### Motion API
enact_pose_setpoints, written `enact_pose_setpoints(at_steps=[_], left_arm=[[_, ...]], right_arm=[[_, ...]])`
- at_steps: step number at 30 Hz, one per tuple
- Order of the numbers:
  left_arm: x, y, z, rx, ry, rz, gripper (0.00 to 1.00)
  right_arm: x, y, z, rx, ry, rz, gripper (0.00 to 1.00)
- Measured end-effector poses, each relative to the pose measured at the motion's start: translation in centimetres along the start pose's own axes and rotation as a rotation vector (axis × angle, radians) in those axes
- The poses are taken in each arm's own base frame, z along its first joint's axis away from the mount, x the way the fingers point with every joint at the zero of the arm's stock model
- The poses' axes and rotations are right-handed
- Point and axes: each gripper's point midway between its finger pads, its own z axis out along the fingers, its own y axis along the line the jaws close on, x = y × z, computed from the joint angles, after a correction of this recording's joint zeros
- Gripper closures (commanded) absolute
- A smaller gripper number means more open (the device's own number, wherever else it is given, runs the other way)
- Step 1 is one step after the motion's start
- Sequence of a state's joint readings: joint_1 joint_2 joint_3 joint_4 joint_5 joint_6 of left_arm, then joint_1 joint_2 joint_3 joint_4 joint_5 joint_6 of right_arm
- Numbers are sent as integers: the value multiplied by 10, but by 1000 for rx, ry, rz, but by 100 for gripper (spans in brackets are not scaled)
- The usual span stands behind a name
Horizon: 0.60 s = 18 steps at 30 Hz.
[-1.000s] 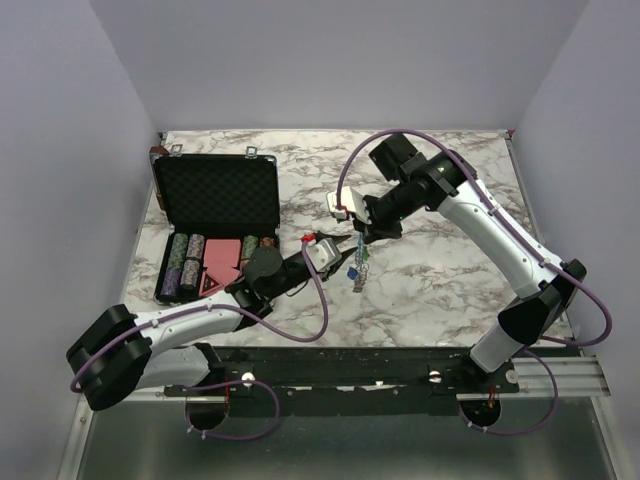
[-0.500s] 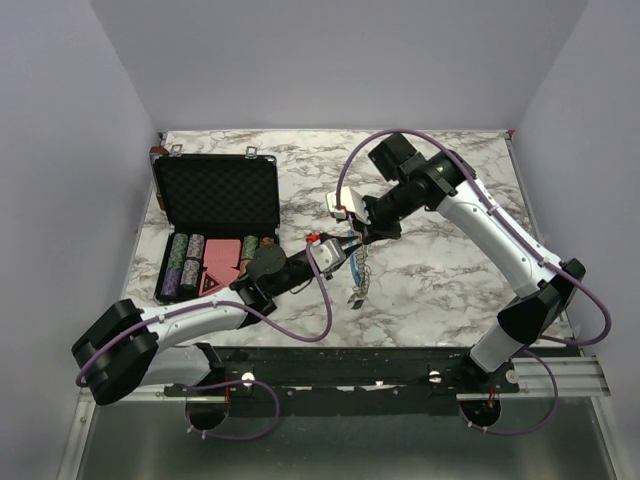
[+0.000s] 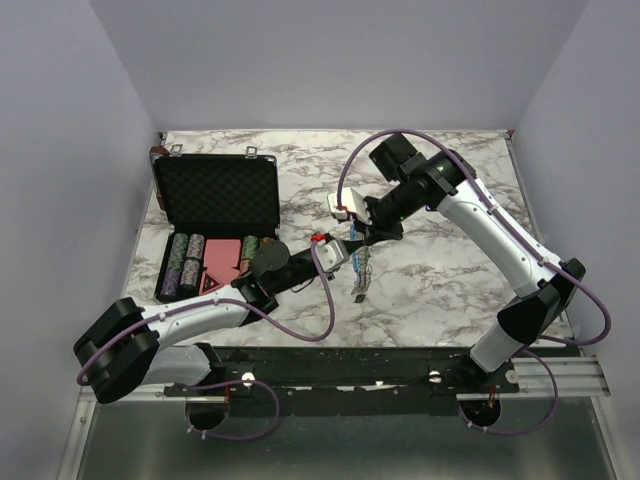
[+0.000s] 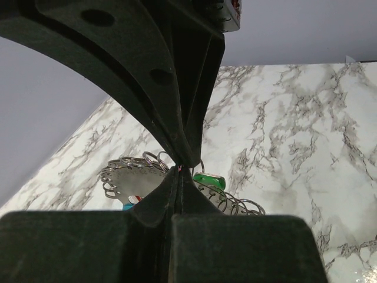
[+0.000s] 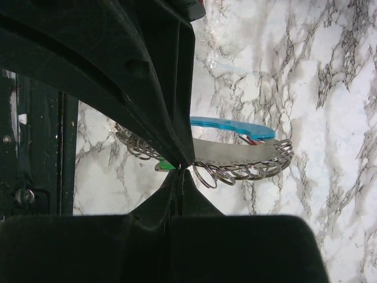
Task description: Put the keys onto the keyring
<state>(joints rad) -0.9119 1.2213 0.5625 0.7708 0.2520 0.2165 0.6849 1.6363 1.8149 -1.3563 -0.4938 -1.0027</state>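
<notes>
The keyring [image 3: 361, 266] hangs well above the bench [image 3: 450, 285] in the middle of the workspace, between the two arms. The right gripper [image 3: 363, 238] is clenched on its upper edge, and the metal trails down from there. The left gripper [image 3: 349, 252] is also clenched, its tips meeting right at the rim of small wire loops. Whether it pinches a loop, a key or nothing, I cannot tell. In the wrist views the keys [image 4: 209, 178] show as a green head tucked against the loops, with a fleck of red beside the blue curved segment [image 5: 230, 125] — so at least some seem to be threaded on already. Their number is too small to count. I can make out no loose key on the marble or by the open case [image 3: 215, 195], so the task looks well along — though not plainly finished.
</notes>
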Motion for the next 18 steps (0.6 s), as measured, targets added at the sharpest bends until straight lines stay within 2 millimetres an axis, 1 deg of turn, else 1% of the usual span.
enact_pose_setpoints(at_steps=[5, 8, 14, 18], left_arm=[[-1, 2, -1, -15, 2, -10, 100], [-2, 3, -4, -34, 0, -47, 100], [-7, 2, -15, -66, -39, -163, 100], [-17, 3, -21, -84, -91, -232, 100]], right_arm=[[0, 0, 0, 0, -2, 5, 85], [-3, 1, 0, -7, -15, 9, 82], [-7, 3, -1, -26, -62, 35, 82], [-6, 0, -5, -32, -103, 69, 75]])
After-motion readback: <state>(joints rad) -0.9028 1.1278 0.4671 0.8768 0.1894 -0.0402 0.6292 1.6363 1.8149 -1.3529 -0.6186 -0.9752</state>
